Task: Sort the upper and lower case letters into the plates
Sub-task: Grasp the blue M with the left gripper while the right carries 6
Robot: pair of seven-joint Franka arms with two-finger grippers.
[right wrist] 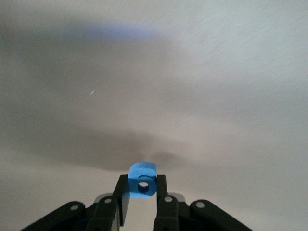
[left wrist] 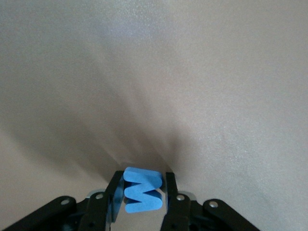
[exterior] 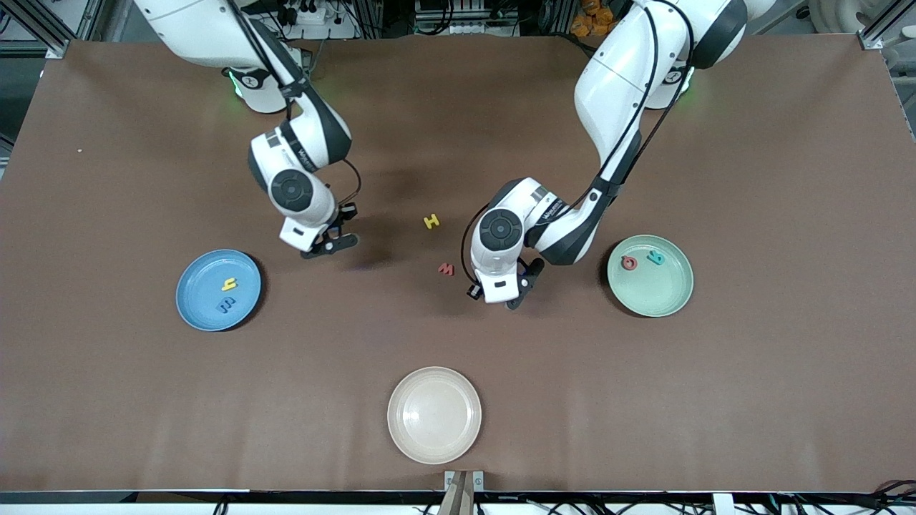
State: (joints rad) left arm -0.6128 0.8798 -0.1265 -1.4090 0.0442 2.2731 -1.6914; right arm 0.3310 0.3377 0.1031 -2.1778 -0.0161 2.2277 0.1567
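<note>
My left gripper [left wrist: 143, 179] is part open around a blue zigzag letter [left wrist: 142, 195], low over the brown table beside a loose red letter [exterior: 446, 269]. In the front view this gripper [exterior: 520, 290] hides its letter. My right gripper [right wrist: 142, 180] is shut on a blue letter with a round hole [right wrist: 143, 169]. It hangs [exterior: 330, 245] over the table between the light blue plate [exterior: 200, 282] and a loose yellow letter [exterior: 431, 222]. The blue plate holds a yellow letter [exterior: 229, 284] and a blue one [exterior: 226, 306]. The mint green plate [exterior: 658, 297] holds a red letter [exterior: 629, 263] and a teal one [exterior: 655, 257].
A cream-beige plate [exterior: 434, 415] lies near the table's front edge, nearest to the front camera, with nothing in it. The two arms' elbows and forearms hang over the middle of the brown table [exterior: 751, 179].
</note>
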